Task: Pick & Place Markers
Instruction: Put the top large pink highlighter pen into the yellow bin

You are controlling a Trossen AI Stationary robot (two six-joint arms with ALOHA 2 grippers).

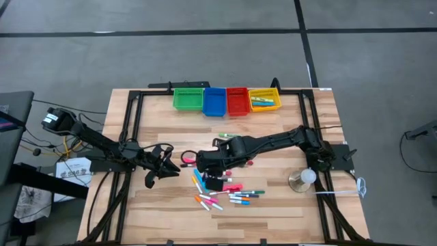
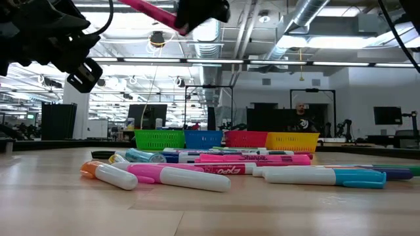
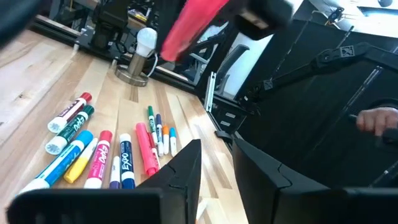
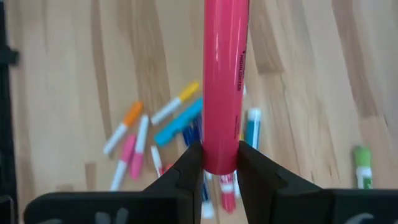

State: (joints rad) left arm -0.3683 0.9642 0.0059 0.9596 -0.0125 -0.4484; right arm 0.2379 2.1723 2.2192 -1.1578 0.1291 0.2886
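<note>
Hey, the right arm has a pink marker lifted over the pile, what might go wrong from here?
The right hand pinches the pink marker near one end only, so it may swivel or slip and drop back onto the pile of markers. The left hand, open, waits close beside it, so the arms might collide on the way to the bins.

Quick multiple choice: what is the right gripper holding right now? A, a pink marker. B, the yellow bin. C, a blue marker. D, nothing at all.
A: the right wrist view shows the right gripper clamped on a pink marker, lifted above the markers lying on the table.
</note>
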